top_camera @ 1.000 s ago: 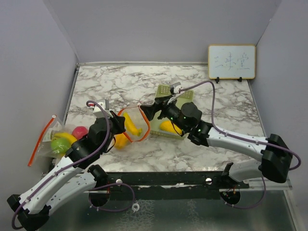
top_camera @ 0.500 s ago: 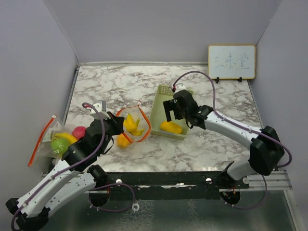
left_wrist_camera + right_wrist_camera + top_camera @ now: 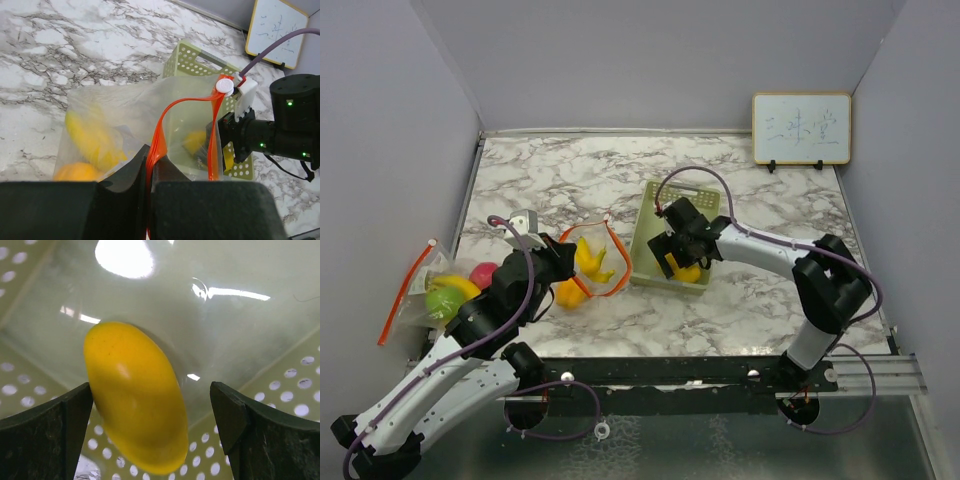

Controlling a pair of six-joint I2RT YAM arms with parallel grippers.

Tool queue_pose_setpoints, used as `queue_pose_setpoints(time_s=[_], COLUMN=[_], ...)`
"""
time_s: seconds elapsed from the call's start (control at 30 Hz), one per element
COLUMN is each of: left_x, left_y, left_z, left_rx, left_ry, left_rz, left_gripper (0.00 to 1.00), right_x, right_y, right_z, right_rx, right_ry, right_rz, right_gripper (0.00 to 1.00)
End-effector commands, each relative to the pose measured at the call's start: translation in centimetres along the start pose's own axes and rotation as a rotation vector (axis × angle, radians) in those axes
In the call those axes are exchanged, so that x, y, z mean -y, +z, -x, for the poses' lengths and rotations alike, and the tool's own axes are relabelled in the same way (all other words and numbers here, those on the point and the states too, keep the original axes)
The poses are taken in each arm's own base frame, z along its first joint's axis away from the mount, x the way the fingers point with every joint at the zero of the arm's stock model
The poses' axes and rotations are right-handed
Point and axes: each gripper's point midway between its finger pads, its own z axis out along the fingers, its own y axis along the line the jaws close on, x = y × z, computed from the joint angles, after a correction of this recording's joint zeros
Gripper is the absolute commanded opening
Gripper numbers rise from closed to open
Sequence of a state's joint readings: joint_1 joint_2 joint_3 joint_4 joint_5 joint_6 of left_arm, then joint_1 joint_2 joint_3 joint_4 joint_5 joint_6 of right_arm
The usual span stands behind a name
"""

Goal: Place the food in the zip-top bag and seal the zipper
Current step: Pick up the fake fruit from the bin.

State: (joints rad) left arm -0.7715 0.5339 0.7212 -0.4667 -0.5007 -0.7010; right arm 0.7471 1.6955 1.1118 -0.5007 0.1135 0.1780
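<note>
- The right fingers (image 3: 47, 435) are down inside the basket (image 3: 280, 405), spread wide, one on each side of a yellow fruit (image 3: 135, 400). They are released and grip nothing yet.
- The yellow fruit lies on the basket floor, towards its near wall. In the wrist view its long axis runs from the upper left to the lower right, roughly across the line along which the fingers would close. A squeeze would therefore meet its narrow width.
- The fruit is not centred in the gap. It lies just beside the finger on the view's left, possibly touching it, and apart from the other, so I judge a small sideways shift would even the grip.
- The left fingers (image 3: 125, 185) are clenched on the orange zipper rim of the bag (image 3: 115, 105) and hold its mouth up and open towards the basket.
- The bag lies on the tabletop (image 3: 570, 170) just left of the basket's left wall, with bananas (image 3: 588, 258) already inside.
- The right arm is plainly the nearer one. Once the fruit is gripped, the path is a lift over the basket's left wall and a short carry leftwards into the open mouth.
</note>
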Motion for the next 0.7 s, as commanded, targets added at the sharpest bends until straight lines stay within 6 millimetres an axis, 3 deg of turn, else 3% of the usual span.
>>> queue_pose_setpoints(time_s=[0.0,0.1,0.13,0.33,0.4,0.47,0.53,0.6,0.67], left_x=[-0.3,-0.3,-0.3,-0.4,-0.3,-0.2,0.0,0.1,0.3], left_y=[-0.2,-0.3,-0.4,-0.4,-0.4,-0.3,-0.3,-0.2,-0.2], left_z=[0.7,0.9,0.9,1.0,0.9,0.7,0.7,0.7,0.9], left_rx=[0.026,0.032,0.032,0.033,0.028,0.022,0.017,0.015,0.017], left_ry=[0.008,0.003,0.003,-0.001,-0.004,-0.005,-0.009,-0.012,-0.018], left_rz=[0.010,0.008,0.009,0.015,0.013,0.012,0.004,-0.001,-0.004], left_gripper=[0.00,0.00,0.00,0.00,0.00,0.00,0.00,0.00,0.00], right_x=[-1.0,-0.8,-0.7,0.3,0.4,-0.3,-2.0,-4.7,-8.6], right_y=[1.6,2.3,2.2,0.0,-1.8,-4.4,-8.5,-12.4,-17.7], right_z=[-1.6,-1.9,-1.9,1.1,3.1,5.4,8.3,10.5,12.6], right_rx=[-0.082,-0.100,-0.097,0.003,0.078,0.187,0.341,0.493,0.663], right_ry=[-0.024,-0.017,-0.016,0.024,0.047,0.065,0.087,0.073,0.052], right_rz=[0.037,0.023,0.014,-0.030,-0.029,0.024,0.144,0.329,0.604], right_gripper=[1.00,0.97,0.91,0.38,0.30,0.28,0.27,0.26,0.25])
